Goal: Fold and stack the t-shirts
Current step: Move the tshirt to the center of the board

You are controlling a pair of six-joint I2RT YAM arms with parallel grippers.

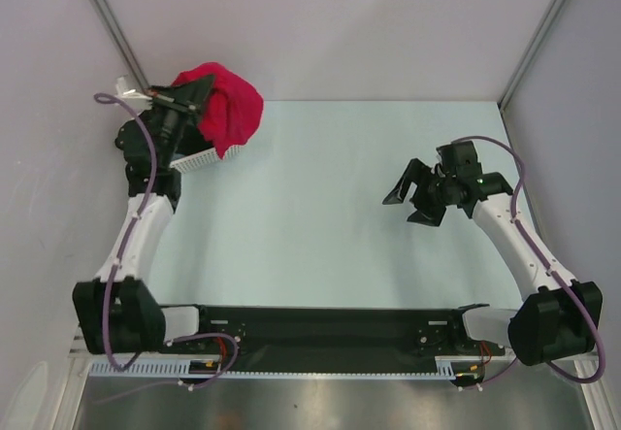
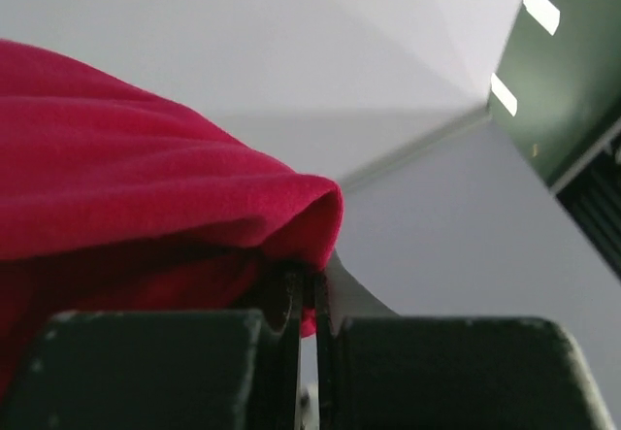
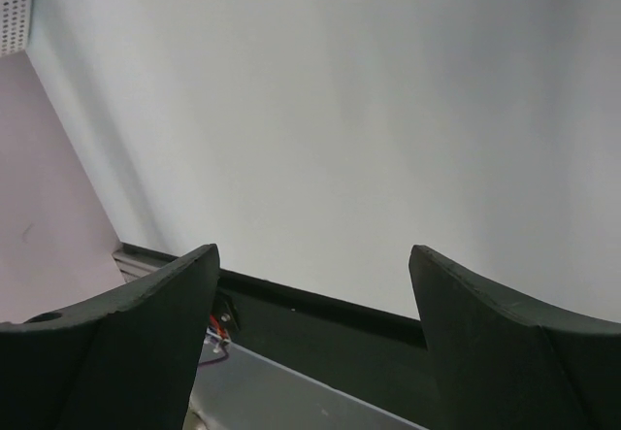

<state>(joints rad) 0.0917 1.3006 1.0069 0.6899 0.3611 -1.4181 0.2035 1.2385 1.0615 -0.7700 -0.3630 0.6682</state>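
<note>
Left jaws: the left gripper (image 2: 312, 299) is pinched shut on a thin fold of the red t-shirt (image 2: 146, 187), and the cloth bulges out just past the tips.
Right jaws: the right gripper (image 3: 312, 275) is spread wide and holds nothing. It hangs over the right part of the tabletop (image 1: 310, 187), well apart from the shirt.
Shirt position: it is bunched in a lump at the far left corner of the tabletop, hanging from the left gripper over the basket (image 1: 199, 160). Dark cloth also shows in the basket.
Risk, slip: the grip takes only a small edge of cloth, so the weight of the hanging bundle may pull the fold out of the jaws during a move.
Risk, snag: the lower cloth touches or lies near the basket rim. If it catches there, it may drag or tip the light basket.
Risk, tangle: the shirt is wadded, so it may land on the tabletop as a heap. Sleeves and hem would then be hard to find for folding.
Risk, hidden load: whether more cloth clings beneath cannot be told.
Cloth: soft matte knit in crimson, with rounded folds and deep shadowed creases.
Fingers: dark hard plastic, flat-faced and wedge-shaped.
Basket: white plastic with a stiff perforated wall.
Tabletop: pale, smooth and flat.
</note>
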